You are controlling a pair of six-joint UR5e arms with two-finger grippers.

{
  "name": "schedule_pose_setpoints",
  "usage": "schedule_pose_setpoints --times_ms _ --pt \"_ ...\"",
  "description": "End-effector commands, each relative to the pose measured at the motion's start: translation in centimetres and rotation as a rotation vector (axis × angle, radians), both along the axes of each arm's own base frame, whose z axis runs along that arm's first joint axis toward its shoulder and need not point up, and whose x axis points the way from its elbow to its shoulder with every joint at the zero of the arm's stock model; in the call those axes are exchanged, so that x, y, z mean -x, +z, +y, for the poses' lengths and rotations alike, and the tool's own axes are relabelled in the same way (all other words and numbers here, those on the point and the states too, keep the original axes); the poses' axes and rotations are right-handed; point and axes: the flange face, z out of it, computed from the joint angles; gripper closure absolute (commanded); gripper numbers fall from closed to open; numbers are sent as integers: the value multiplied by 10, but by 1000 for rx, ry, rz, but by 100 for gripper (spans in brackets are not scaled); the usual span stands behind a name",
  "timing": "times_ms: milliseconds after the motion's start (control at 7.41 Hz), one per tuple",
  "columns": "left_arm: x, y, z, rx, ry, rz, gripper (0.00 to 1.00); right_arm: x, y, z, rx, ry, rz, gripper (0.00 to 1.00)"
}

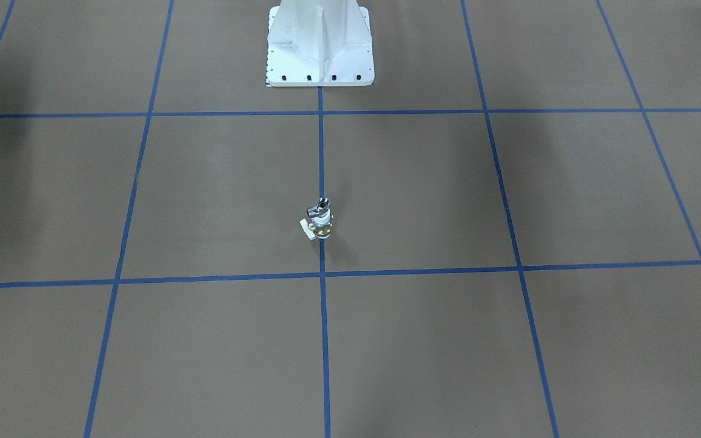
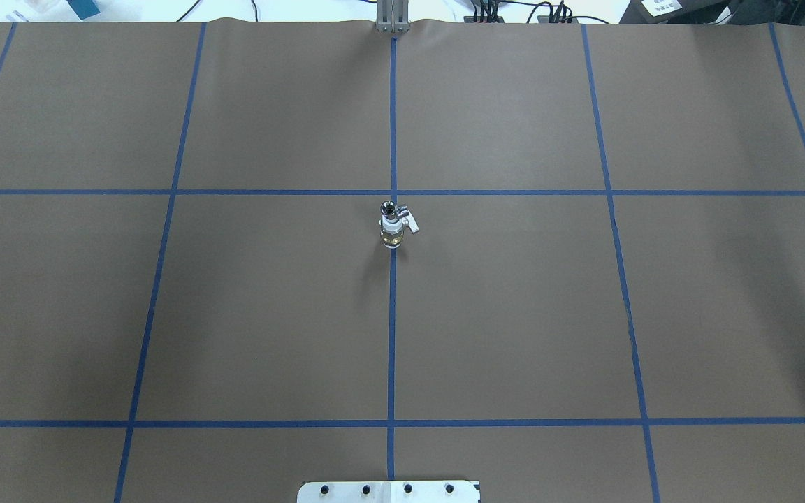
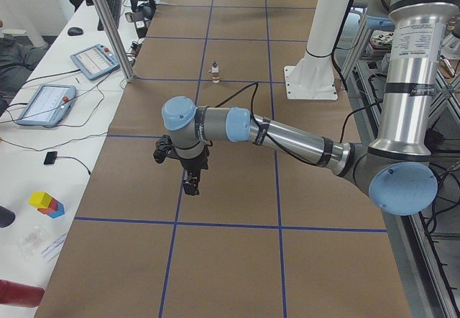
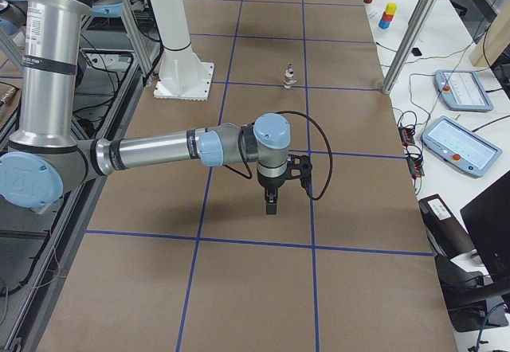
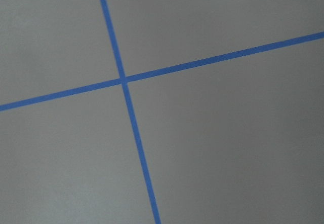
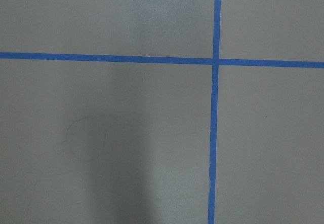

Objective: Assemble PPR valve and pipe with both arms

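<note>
Overhead exterior view has the PPR valve standing upright mid-worktop, slightly nearer the edge far from the robot, with the chrome pipe seemingly seated on top. Left gripper and right gripper hang towards opposite ends, well apart from it; I cannot tell how wide either one stands.

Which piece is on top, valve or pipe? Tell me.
The pipe: the shiny chrome piece stands atop the valve, whose brass body rests on the table.

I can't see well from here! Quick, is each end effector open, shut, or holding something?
Left end effector: cannot tell, seen only from the side.
Right end effector: cannot tell, seen only from the side.
</note>
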Motion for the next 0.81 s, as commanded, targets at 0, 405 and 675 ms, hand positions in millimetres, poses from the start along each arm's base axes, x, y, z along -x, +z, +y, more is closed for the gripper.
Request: schedule_pose_setpoints --times_ms 0,405,675 --pt "8 25 26 -25 32 -14 0 0 5 4 8 0 1 0" --pt "6 27 21 -18 28 -6 0 -1 6 3 9 1 4 0" --pt "6 31 22 -10 29 -4 0 -1 5 4 8 0 2 0"
